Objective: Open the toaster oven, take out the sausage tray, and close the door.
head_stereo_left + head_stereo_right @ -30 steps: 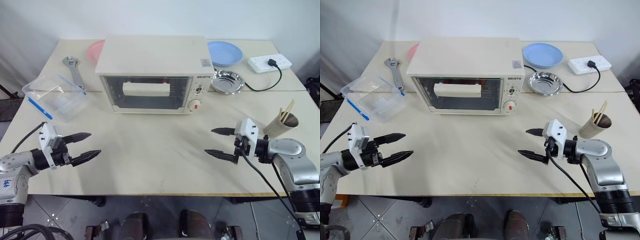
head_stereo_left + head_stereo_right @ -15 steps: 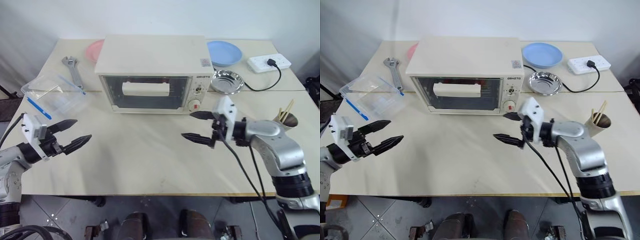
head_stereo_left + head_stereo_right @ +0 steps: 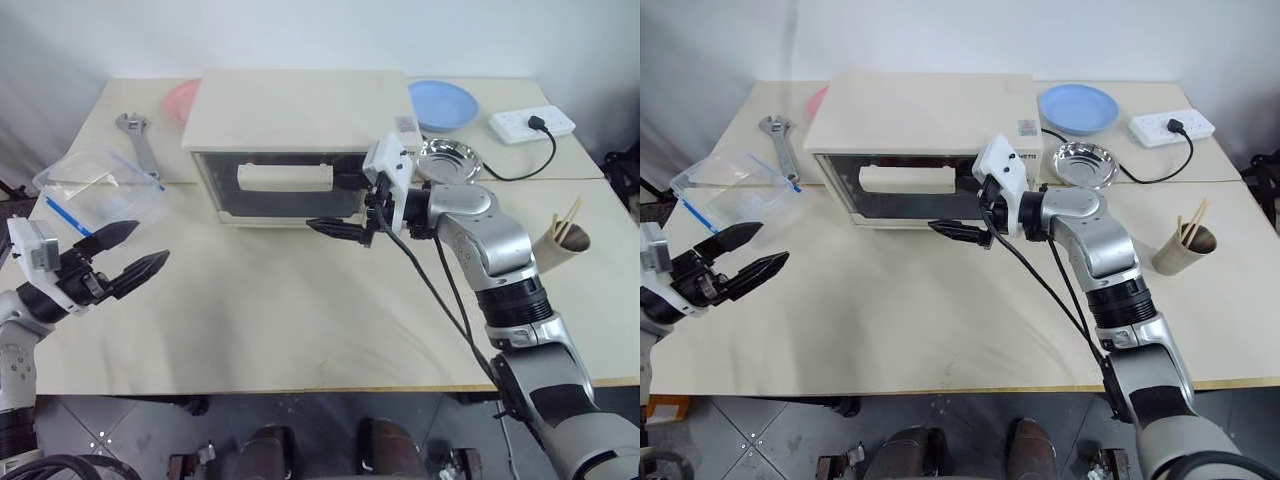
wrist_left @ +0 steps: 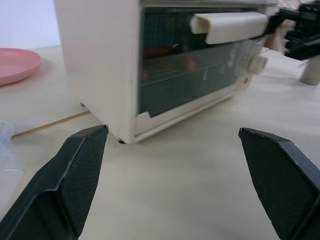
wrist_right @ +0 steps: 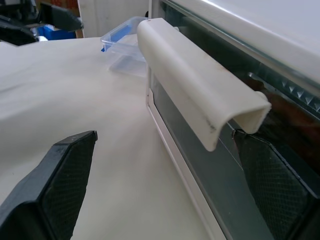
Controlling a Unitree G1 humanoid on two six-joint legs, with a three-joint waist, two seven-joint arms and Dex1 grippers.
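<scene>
Right tool (image 3: 337, 204) now at toaster oven (image 3: 300, 130) door (image 3: 285, 185), spread wide, left tool (image 3: 125, 250) also wide but off to the left, cream table (image 3: 300, 310), white wall (image 3: 320, 35).

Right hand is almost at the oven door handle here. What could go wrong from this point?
1. The open right hand comes at the handle from its end, one finger near the glass of the shut door; a shallow or skewed grip could slip off when pulled.
2. The oven stands loose on the table, and the open left hand is far from it, so pulling might drag it forward.
3. The sausage tray inside may shift.
</scene>
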